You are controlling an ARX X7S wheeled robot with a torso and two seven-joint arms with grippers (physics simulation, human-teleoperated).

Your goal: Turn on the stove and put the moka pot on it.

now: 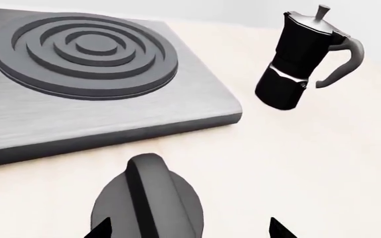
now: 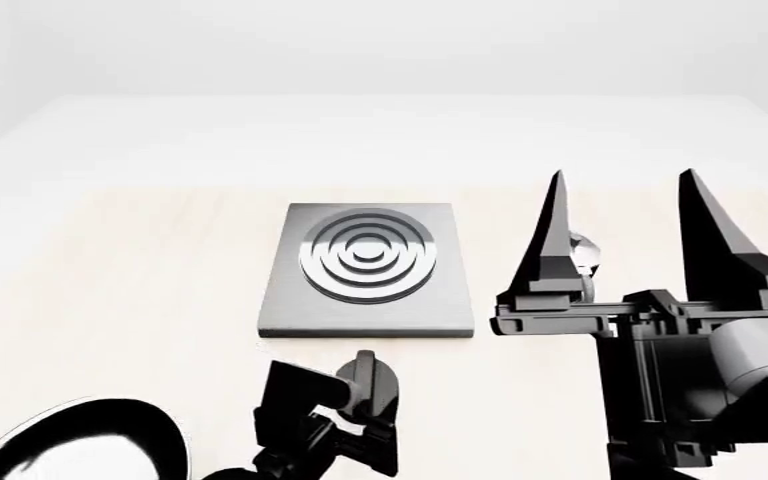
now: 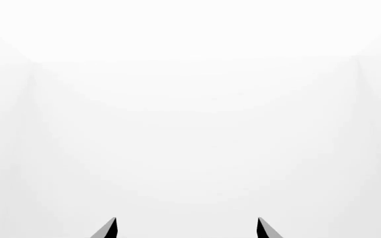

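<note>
One grey stove (image 2: 365, 268) lies flat on the pale table (image 2: 131, 260), its concentric burner rings facing up and nothing resting on them. Just in front of its near edge sits the round black knob (image 2: 371, 385), apart from the slab; in the left wrist view the knob (image 1: 149, 201) is cut off by the frame edge, so its full outline cannot be seen. The moka pot (image 1: 301, 58) stands upright on the table beside the stove's corner, lid knob up and handle turned away from the slab. In the head view the pot is almost wholly hidden behind the right gripper (image 2: 620, 215); only a small silvery glint shows. The left gripper (image 1: 189, 228) hovers close to the knob with its jaws spread wide and empty, only the tips showing. The right gripper is raised, fingers pointing upward and well apart, holding nothing; its wrist camera sees only blank white. A black frying pan (image 2: 71, 445) is cut off at the lower corner.
</note>
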